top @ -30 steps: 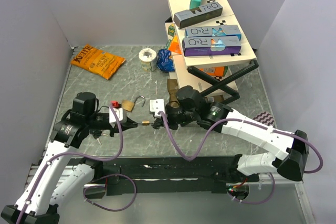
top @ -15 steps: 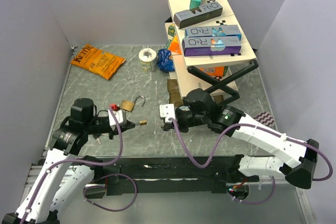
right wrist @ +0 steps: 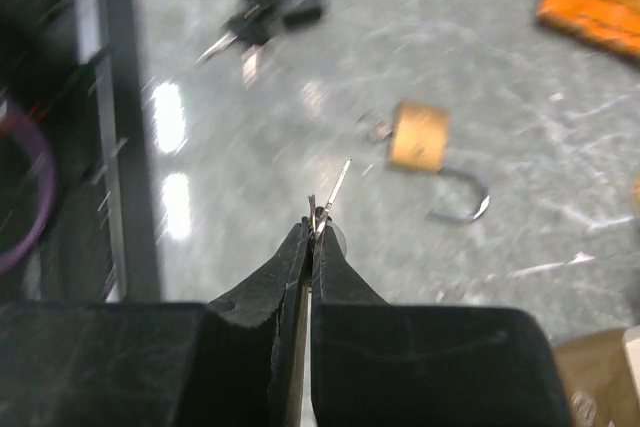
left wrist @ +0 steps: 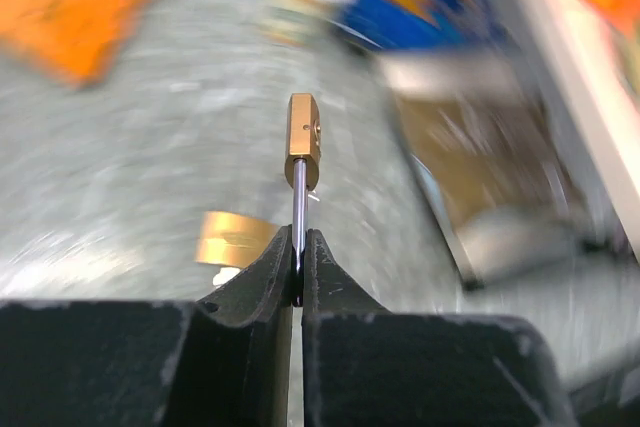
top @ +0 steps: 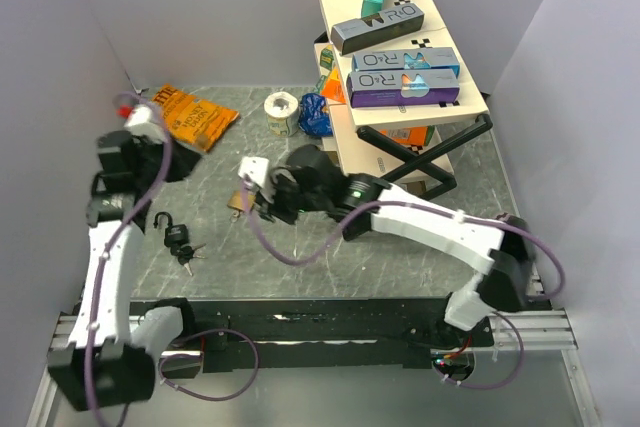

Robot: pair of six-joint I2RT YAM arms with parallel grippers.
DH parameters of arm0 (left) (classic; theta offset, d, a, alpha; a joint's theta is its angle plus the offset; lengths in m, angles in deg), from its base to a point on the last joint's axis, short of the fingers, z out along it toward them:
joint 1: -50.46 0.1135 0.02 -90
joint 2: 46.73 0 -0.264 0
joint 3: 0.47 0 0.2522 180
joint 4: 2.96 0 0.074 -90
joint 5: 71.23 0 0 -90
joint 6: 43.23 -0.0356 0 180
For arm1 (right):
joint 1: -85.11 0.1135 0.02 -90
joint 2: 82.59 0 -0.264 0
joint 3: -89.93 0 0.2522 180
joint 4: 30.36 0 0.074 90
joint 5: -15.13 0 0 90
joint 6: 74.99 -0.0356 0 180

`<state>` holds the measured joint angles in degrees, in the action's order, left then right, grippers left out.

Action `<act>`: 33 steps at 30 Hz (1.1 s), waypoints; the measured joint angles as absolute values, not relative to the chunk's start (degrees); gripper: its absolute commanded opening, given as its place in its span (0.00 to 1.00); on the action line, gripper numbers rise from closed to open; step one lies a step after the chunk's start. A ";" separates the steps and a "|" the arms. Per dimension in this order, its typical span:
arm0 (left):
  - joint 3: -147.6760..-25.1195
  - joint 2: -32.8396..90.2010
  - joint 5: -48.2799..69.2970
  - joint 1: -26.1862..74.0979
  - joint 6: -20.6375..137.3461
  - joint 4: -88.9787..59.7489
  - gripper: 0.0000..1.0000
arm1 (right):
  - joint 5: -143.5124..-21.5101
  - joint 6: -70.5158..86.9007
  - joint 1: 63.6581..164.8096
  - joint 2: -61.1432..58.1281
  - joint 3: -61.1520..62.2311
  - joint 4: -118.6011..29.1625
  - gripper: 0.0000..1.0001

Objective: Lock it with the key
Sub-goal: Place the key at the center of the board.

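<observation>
Left wrist: left claw [left wrist: 298, 240] was shut on a thin steel rod [left wrist: 298, 197] tipped with a small brass block [left wrist: 303, 129]. My read is a little padlock seen edge-on and pinched by its shackle. I couldn't confirm that, as no keyhole showed. The background was smeared. A large brass padlock with an open shackle [left wrist: 235, 238] lay on the grey marbled counter [left wrist: 140, 147], and the block hung above and beyond it in frame.

Right wrist: right claw [right wrist: 311, 232] was shut on a thin silver key [right wrist: 336, 183], nearly edge-on, with its tip poking past the fingertips. The key hung above the counter, near the open-shackle padlock on its camera side, not touching it. A black padlock with a bunch of keys [right wrist: 275, 7] lay well apart from the open-shackle padlock. This view was blurred too, and the key's bow was buried between the pads.

Top: right claw hovered over the open-shackle padlock and covered its shackle side, leaving most of the brass body showing. The key was too small to resolve. The left arm sat well left of that padlock, and I couldn't make out what it held from here.

Handling, my judgement:
- **Key:** light, stiff, slick and thin, so likely to twist in the pinch once it meets a keyway. Hold the flat bow across the pads and leave the blade free.
- **Brass piece:** dense and rigid, but it would pivot on the rod. Its body flats would give a firmer hold.
</observation>
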<state>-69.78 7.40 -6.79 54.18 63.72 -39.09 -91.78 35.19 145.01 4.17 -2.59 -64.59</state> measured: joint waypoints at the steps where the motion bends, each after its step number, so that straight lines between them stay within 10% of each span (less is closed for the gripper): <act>1: -70.24 9.33 -7.01 59.01 66.33 -39.05 0.01 | -89.57 33.95 145.27 7.15 -5.49 -63.94 0.00; 15: -70.24 11.42 -8.41 70.31 75.83 -38.76 0.01 | -58.05 27.89 145.33 36.46 -23.11 -57.01 0.00; 33: -69.67 9.61 -8.37 70.66 76.10 -38.83 0.01 | -55.01 27.70 136.04 49.53 -32.73 -52.22 0.00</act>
